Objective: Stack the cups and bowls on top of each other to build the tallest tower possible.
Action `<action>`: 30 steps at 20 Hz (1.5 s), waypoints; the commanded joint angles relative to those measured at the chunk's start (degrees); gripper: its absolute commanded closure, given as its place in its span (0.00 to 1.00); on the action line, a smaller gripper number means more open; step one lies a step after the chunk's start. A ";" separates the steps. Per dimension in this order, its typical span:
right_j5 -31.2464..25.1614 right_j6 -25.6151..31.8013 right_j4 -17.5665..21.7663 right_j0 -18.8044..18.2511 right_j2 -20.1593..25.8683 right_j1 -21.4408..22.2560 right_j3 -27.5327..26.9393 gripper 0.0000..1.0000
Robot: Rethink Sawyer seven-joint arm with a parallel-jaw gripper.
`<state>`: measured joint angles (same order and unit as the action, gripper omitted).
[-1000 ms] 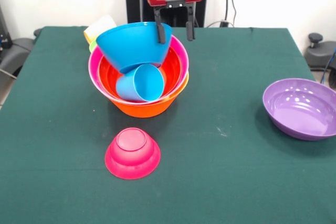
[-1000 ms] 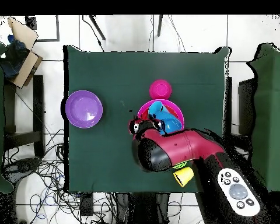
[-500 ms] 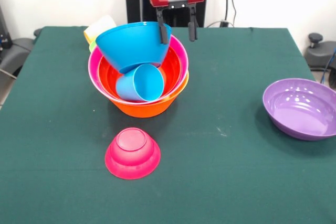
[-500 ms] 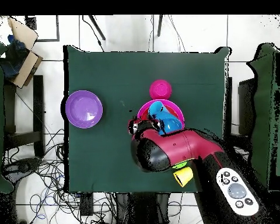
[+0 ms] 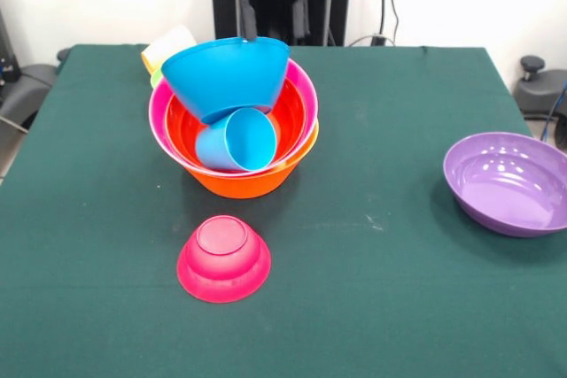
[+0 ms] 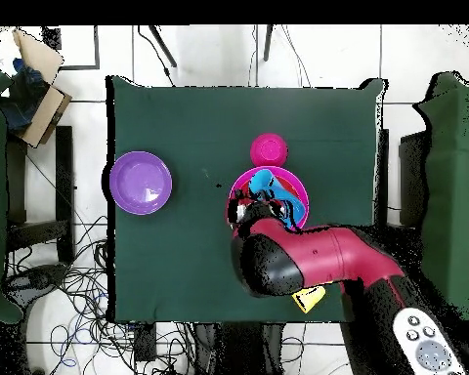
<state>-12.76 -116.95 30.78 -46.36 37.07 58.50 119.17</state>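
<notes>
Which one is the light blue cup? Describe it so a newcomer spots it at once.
Find the tower, the pile of nested bowls left of the green table's centre, with a large orange bowl as base. Inside it, under the tilted blue bowl, the light blue cup lies on its side, mouth toward the camera. It is paler, narrower and straighter-sided than that bowl.

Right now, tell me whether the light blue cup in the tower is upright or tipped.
Tipped: the light blue cup lies on its side, mouth facing the camera.
</notes>
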 commanded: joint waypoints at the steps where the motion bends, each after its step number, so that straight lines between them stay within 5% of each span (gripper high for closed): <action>1: -8.47 6.24 -3.83 -1.94 6.84 6.00 7.22 0.00; 9: -7.43 4.92 0.23 0.12 4.37 1.70 3.38 0.00; 14: -0.37 3.39 9.20 3.28 -1.60 -6.71 -2.05 0.00; 22: -2.48 5.22 6.00 -4.13 4.98 0.65 6.50 0.00; 30: 0.07 4.03 7.33 -7.63 7.08 3.43 11.57 0.00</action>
<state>-13.64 -116.95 34.37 -53.76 40.97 61.57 124.22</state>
